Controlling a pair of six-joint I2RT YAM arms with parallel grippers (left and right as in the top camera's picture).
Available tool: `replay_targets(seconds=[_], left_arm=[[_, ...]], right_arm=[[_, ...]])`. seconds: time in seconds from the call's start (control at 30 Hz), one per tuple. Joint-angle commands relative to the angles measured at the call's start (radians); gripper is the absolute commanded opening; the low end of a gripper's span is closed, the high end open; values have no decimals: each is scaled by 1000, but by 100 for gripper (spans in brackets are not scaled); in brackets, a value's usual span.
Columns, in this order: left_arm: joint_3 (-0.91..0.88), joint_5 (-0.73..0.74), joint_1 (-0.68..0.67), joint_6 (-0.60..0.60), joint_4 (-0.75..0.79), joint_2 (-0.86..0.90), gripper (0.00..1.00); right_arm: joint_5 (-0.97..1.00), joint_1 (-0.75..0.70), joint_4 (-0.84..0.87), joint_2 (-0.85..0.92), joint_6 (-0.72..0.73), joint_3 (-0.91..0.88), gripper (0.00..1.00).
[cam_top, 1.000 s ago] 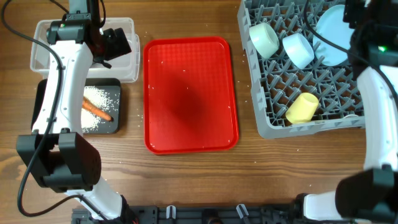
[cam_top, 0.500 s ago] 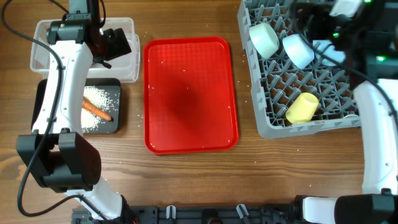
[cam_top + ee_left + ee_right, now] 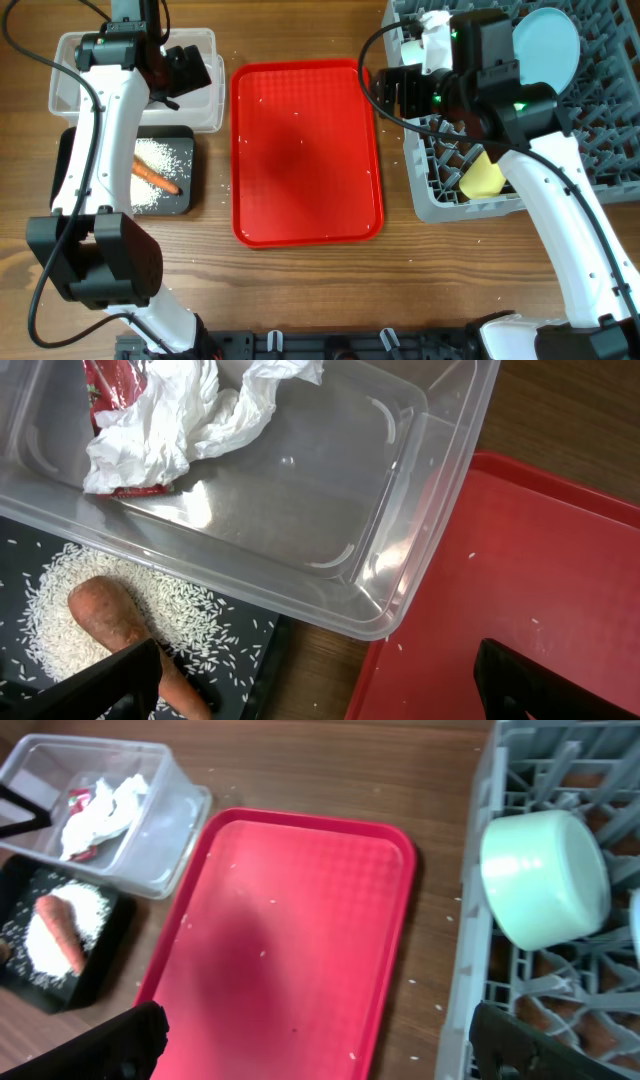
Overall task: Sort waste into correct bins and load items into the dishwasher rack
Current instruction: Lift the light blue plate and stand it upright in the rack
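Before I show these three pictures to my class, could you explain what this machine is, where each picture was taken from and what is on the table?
The machine is two robot arms, the left arm and the right arm, at a wooden table. One picture looks down from above; the other two come from a camera on each wrist. The dark shapes at their bottom corners are the left fingers and the right fingers, spread apart and holding nothing. On the table are a clear tub with tissue and a wrapper, a black tray with a carrot on rice, a red tray, and a grey rack holding a blue plate, a green bowl and a yellow cup.
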Motion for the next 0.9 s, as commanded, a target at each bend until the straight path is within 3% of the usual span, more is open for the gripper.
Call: replay_targets(seconds=[0.0, 0.27, 0.47, 0.87], left_arm=[[18, -13, 2, -8, 3, -16, 100], [18, 92, 2, -8, -54, -16, 100], [18, 92, 2, -8, -54, -16, 100], [18, 92, 2, -8, -54, -16, 100]], right_arm=[[-80, 9, -4, -24, -1, -5, 100], [-90, 57, -15, -20, 0, -17, 100], [-90, 57, -18, -18, 214, -17, 100], [64, 56, -55, -20, 213, -28, 100]])
